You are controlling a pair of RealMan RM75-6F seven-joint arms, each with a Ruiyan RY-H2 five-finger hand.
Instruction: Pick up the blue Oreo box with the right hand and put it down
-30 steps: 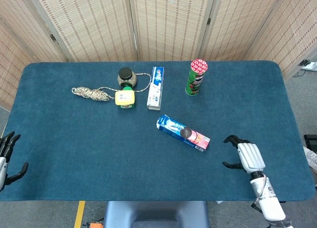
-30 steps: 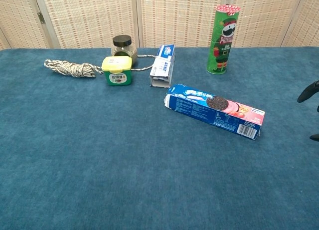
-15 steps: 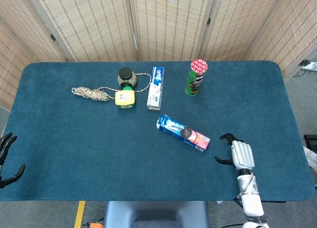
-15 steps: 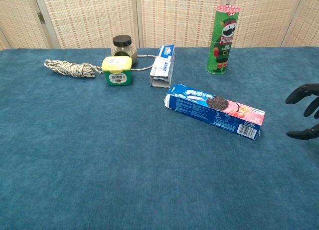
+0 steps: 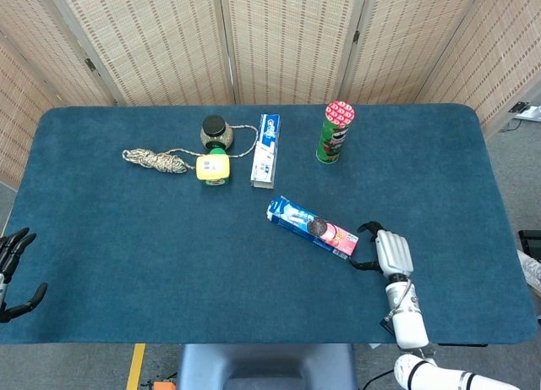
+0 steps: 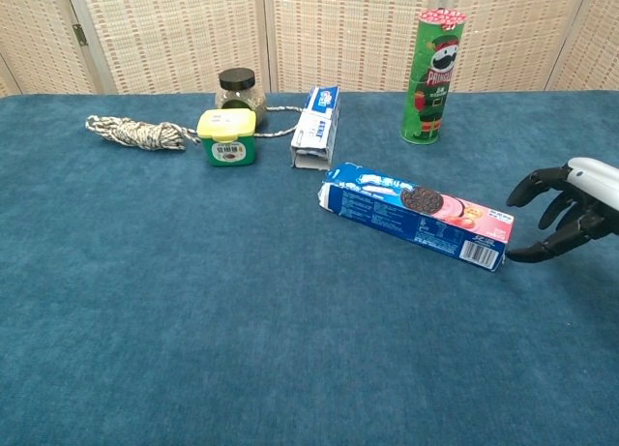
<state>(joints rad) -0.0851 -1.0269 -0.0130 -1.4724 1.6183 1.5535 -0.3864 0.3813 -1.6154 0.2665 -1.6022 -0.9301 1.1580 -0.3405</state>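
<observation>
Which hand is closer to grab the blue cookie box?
The right hand. It hovers open just beside the near end of the blue Oreo box, fingers spread toward it. The left hand sits far off at the table's opposite edge.

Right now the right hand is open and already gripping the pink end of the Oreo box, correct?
Not gripping. The chest view shows the right hand open just beside the pink end of the Oreo box, fingers spread, with nothing held yet.
</observation>
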